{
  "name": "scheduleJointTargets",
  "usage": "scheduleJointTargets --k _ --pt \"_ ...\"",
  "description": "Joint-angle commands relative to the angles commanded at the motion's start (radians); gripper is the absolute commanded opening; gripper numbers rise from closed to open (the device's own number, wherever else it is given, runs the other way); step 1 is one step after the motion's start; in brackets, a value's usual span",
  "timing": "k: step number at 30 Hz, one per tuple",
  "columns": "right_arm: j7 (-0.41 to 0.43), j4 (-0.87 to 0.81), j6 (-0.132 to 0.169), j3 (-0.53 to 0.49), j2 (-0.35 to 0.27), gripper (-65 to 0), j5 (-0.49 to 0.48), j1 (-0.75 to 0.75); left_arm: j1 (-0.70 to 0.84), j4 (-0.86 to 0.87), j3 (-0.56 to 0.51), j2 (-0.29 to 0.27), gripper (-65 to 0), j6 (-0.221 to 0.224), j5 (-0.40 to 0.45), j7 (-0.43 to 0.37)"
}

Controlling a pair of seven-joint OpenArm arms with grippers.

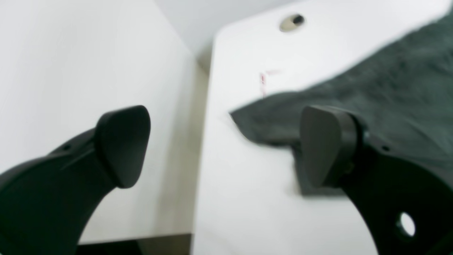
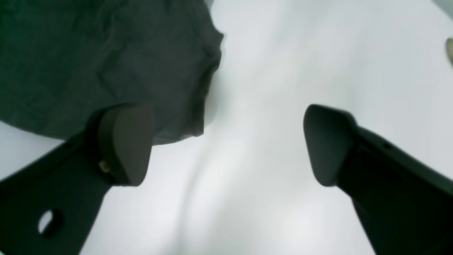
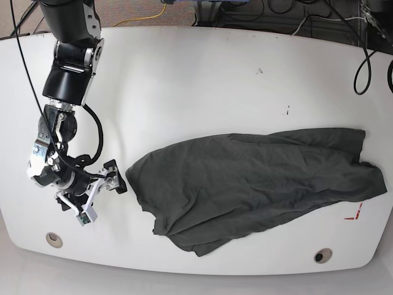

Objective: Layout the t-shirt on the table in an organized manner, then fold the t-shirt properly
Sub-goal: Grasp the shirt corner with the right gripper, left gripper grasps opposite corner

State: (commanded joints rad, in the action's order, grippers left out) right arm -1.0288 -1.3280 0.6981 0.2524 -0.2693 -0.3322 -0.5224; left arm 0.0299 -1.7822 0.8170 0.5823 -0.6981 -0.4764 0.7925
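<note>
**Both claws open and empty; shirt not yet laid out**

Neither the right gripper [image 2: 228, 145] nor the left gripper [image 1: 224, 147] holds anything; both sets of jaws are spread wide. The right hovers just beside the t-shirt [image 3: 252, 184], which lies crumpled and doubled over across the table [image 3: 184, 80]. Spreading flat and folding both appear undone.

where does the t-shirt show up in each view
Left wrist: the t-shirt fills the right side, its edge behind the right finger of the open left end effector.
Right wrist: upper left, behind the left finger of the open right end effector.
Base: centre to right, spread out and wrinkled.
Shared landmark: the white table.
</note>
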Motion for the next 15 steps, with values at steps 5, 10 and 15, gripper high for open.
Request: scheduleJointTargets --k 5,10,15 --pt "0.041 0.110 0.000 0.000 0.018 0.0 0.002 -0.025 0.051 -0.005 0.009 -0.028 0.0 0.000 0.000 0.000" --pt "0.132 0.242 0.000 -0.003 0.021 0.0 0.002 -0.031 0.071 -0.002 0.009 -0.066 0.0 0.000 0.000 0.000" --pt "0.226 0.370 0.000 -0.032 0.021 0.0 0.002 -0.054 0.074 0.005 0.006 -0.069 0.0 0.000 0.002 0.000"
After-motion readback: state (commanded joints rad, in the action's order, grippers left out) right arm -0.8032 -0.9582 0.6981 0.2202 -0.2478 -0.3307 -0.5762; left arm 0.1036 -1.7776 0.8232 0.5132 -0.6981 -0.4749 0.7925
